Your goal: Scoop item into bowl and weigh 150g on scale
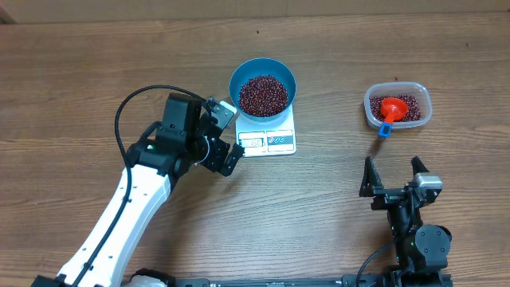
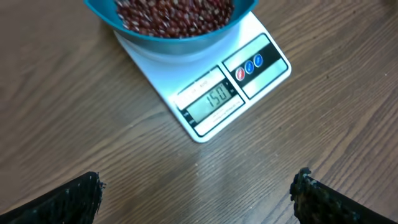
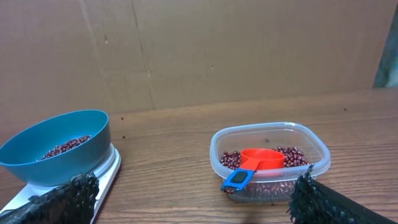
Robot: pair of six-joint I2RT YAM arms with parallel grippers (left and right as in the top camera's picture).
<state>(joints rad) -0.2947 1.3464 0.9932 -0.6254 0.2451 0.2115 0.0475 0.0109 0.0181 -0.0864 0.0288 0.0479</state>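
The blue bowl (image 1: 236, 80) stands on the white scale (image 1: 269, 142), holding a heap of dark red-brown beans (image 1: 263, 94). In the left wrist view the scale (image 2: 261, 74) shows 150 on its display, under the bowl (image 2: 180, 40). My left gripper (image 1: 231, 135) is open just left of the scale's front edge, with nothing between its fingers (image 2: 81, 199). My right gripper (image 1: 391, 167) is open and empty too, a short way in front of the tub. From the right wrist the bowl (image 3: 56, 165) is at the left.
A clear plastic tub (image 1: 422, 108) at the right holds more beans and a red scoop (image 1: 393, 108) with a blue handle; the right wrist view shows the tub (image 3: 311, 146) and scoop (image 3: 261, 158). A brown cardboard wall stands behind the wooden table.
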